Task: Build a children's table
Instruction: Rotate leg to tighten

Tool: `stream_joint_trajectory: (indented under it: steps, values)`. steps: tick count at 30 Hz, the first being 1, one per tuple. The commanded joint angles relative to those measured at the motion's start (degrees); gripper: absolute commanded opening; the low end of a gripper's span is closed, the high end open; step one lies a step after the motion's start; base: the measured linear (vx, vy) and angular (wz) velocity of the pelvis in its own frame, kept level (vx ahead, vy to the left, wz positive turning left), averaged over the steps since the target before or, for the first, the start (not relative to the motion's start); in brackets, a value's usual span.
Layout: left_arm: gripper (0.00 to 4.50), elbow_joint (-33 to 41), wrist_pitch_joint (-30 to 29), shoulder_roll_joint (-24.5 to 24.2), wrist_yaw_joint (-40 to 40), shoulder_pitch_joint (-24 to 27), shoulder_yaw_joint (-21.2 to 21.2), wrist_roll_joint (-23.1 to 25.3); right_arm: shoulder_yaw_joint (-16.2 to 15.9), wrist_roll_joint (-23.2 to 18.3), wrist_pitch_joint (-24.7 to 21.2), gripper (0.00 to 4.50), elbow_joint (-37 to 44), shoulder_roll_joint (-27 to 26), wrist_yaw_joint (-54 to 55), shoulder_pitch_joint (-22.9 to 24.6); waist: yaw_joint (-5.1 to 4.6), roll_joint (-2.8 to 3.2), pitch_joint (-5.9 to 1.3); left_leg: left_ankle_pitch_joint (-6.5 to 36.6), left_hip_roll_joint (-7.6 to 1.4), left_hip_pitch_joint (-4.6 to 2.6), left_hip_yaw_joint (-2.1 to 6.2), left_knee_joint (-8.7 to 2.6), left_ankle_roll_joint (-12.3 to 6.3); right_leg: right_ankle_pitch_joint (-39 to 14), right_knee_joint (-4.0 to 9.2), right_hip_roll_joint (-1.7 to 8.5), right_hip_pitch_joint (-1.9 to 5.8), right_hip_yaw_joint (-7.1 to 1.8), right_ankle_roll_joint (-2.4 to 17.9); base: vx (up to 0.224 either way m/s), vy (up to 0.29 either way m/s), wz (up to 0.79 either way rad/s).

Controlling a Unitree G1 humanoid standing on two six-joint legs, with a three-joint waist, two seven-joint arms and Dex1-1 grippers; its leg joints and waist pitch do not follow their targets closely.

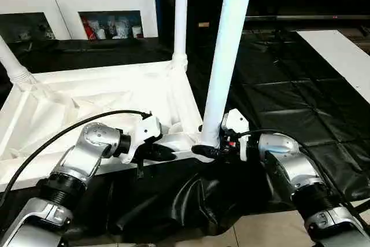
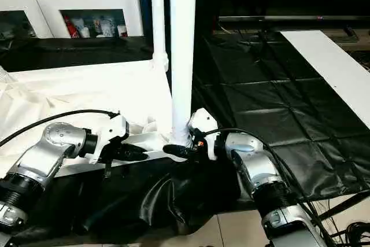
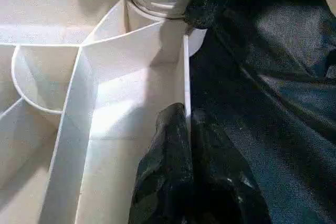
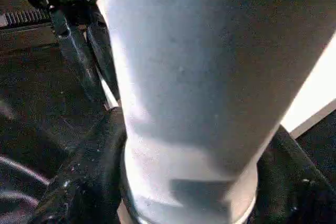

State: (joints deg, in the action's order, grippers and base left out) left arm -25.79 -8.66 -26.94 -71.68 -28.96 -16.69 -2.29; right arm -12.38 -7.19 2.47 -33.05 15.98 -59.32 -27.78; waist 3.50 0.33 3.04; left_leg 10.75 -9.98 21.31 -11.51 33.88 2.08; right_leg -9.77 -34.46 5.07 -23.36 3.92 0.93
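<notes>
From the head camera, the white table top (image 1: 87, 99) lay upside down on the black sheet (image 1: 277, 102), its ribbed underside and raised rim facing up. A leg (image 1: 180, 15) stood in the far corner socket, another leg (image 1: 11, 62) leaned at the left corner, and the near leg (image 1: 226, 56) rose from the near right corner. The left gripper (image 1: 165, 153) was pinched shut on the near rim. The right gripper (image 1: 209, 150) sat around the near leg's base.

In the left wrist view, black fingers (image 3: 173, 171) clamped the thin rim wall (image 3: 185, 77), the ribbed leg end ahead.

In the right wrist view, the fingers (image 4: 89, 177) flanked the leg on both sides.
</notes>
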Motion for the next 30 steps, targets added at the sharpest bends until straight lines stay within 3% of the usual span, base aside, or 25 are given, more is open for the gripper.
stream_joint_trajectory:
  steps: [1, 6, 11, 12, 14, 17, 20, 21, 23, 24, 27, 30]
  values:
    - [0.00, -0.2, 0.7, -0.3, -1.5, -0.7, -0.9, 0.2, 0.7, -0.6, 0.4, 2.73, -0.8, -0.2, 0.1, -0.8, -0.03, 0.29, -3.75, 12.8, -3.43, -0.88, 1.54, -4.15, -1.63, -11.4, 3.64, 3.57, 2.84, -2.79, 14.1, 0.000, 0.000, 0.00]
    - [0.00, -0.2, 0.8, -0.2, -1.5, -0.5, -0.9, 0.0, 1.4, -0.9, 0.9, 2.73, -1.5, -1.4, 1.5, -0.3, -0.01, 0.34, -3.76, 13.5, -3.44, -1.00, 1.53, -4.15, -1.34, -12.9, 3.79, 3.65, 2.77, -2.84, 13.9, 0.000, 0.000, 0.00]
    - [0.00, -2.3, -0.2, 2.1, 4.1, -1.4, 0.1, 1.0, 4.1, 0.5, 1.1, 2.73, -5.6, -5.1, 12.8, -1.6, -0.47, 0.46, -3.53, 16.3, -3.31, -1.25, 1.76, -4.43, 0.41, -16.9, 4.25, 3.72, 2.45, -2.86, 12.9, 0.000, 0.000, 0.00]
    - [0.00, -4.8, -1.1, 4.5, 9.5, -2.5, 0.9, 2.1, 5.4, 1.5, -0.1, 2.72, -7.9, -7.7, 20.4, -2.5, -0.61, 0.69, -3.45, 16.9, -3.28, -1.26, 1.79, -4.49, 0.94, -18.1, 4.37, 3.70, 2.40, -2.90, 12.4, 0.000, 0.000, 0.00]
    - [0.00, -7.1, -2.5, 6.8, 14.6, -3.6, 1.5, 3.0, 7.0, 1.6, -1.8, 2.72, -9.5, -10.4, 26.9, -3.3, -0.91, 0.52, -3.32, 18.8, -3.08, -1.51, 1.95, -4.60, 2.02, -21.7, 4.79, 3.69, 2.29, -2.81, 11.4, 0.000, 0.000, 0.00]
    - [0.00, -11.2, -6.3, 10.9, 24.9, -6.2, 2.7, 4.8, 8.2, 3.0, -4.4, 2.72, -12.9, -14.0, 37.7, -5.2, -1.16, 0.59, -3.36, 19.6, -3.06, -1.71, 1.98, -4.51, 2.57, -23.0, 5.00, 3.70, 1.93, -2.84, 10.6, 0.000, 0.000, 0.00]
    - [0.00, -13.8, -7.9, 13.5, 30.3, -8.0, 4.2, 4.8, 8.9, 4.1, -4.8, 2.72, -15.7, -16.0, 44.7, -6.7, -1.22, 0.46, -3.35, 19.5, -2.97, -1.55, 2.01, -4.59, 2.23, -23.0, 5.23, 3.70, 1.96, -2.83, 10.1, 0.000, 0.000, 0.00]
    - [0.00, -14.8, -8.2, 14.6, 32.6, -8.7, 4.6, 4.9, 9.8, 3.5, -5.4, 2.72, -16.7, -17.0, 47.4, -7.4, -1.26, 0.18, -3.39, 19.7, -2.93, -1.59, 2.06, -4.59, 2.02, -23.4, 5.28, 3.67, 1.98, -2.74, 9.9, 0.000, 0.000, 0.00]
    - [0.00, -17.3, -8.4, 17.2, 38.0, -10.4, 5.4, 5.5, 11.5, 2.4, -5.7, 2.72, -19.3, -19.7, 52.9, -9.1, -1.32, 0.26, -3.40, 19.1, -2.83, -1.57, 1.98, -4.54, 1.89, -23.5, 5.40, 3.76, 1.85, -2.83, 9.8, 0.000, 0.000, 0.00]
    - [0.00, -18.6, -7.9, 18.3, 40.7, -11.2, 5.5, 6.3, 12.1, 2.7, -5.1, 2.72, -20.6, -20.9, 55.7, -10.0, -1.20, -0.04, -3.40, 19.6, -2.79, -1.86, 1.85, -4.43, 1.43, -24.1, 5.64, 3.68, 1.60, -2.76, 9.3, 0.000, 0.000, 0.00]
    - [0.00, -19.3, -7.8, 19.0, 41.5, -11.6, 5.3, 6.7, 12.8, 2.6, -4.6, 2.72, -21.5, -21.8, 56.7, -10.5, -0.99, 0.11, -3.43, 19.7, -2.86, -1.53, 2.03, -4.62, 0.87, -24.6, 5.73, 3.89, 1.90, -2.62, 8.3, 0.000, 0.000, 0.00]
    - [0.00, -19.6, -7.6, 19.3, 41.4, -11.8, 4.8, 7.2, 12.5, 3.9, -4.1, 2.72, -22.5, -22.4, 57.9, -11.5, -1.01, 0.04, -3.50, 18.4, -2.91, -1.28, 1.98, -4.74, 0.53, -22.3, 5.46, 3.82, 2.04, -2.63, 8.6, 0.000, 0.000, 0.00]
